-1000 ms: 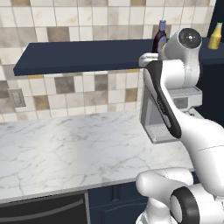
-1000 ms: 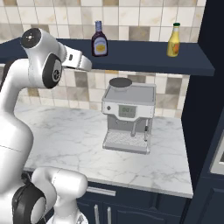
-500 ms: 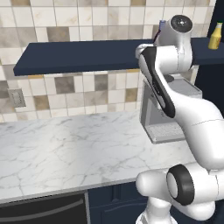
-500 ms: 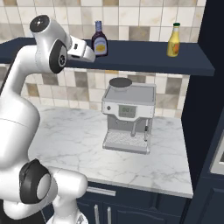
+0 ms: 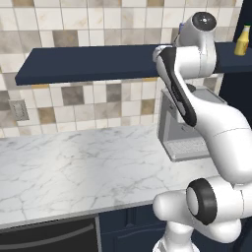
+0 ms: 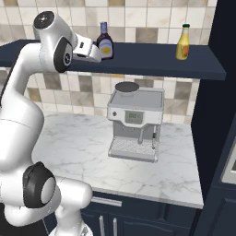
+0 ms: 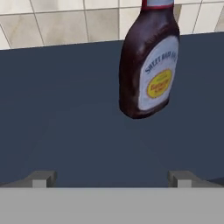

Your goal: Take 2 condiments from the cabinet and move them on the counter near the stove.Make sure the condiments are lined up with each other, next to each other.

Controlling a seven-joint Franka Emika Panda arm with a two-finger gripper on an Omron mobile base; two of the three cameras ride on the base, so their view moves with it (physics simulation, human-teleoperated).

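While the white arm stretches up to the navy wall shelf (image 6: 138, 57), its gripper (image 6: 94, 54) sits at shelf height just left of the maroon sauce bottle (image 6: 105, 41), close to it but not touching. In the hand view the two finger tips (image 7: 43, 178) stand wide apart with the bare shelf top between them, so the claw is spread and holds nothing. The maroon sauce bottle (image 7: 149, 65) stands upright on the shelf beyond the tips, off toward the right one, its pale label with a yellow oval facing the camera and the tiled wall (image 7: 65, 22) behind it. The yellow bottle with a green cap (image 6: 183, 43) stands upright on the same shelf, well apart to the right, near the shelf's right end; the left base view shows it (image 5: 241, 40) past the arm. Below the shelf, a steel espresso machine (image 6: 136, 123) stands on the white marble counter (image 6: 78, 143), against the wall and under the stretch between the two bottles.
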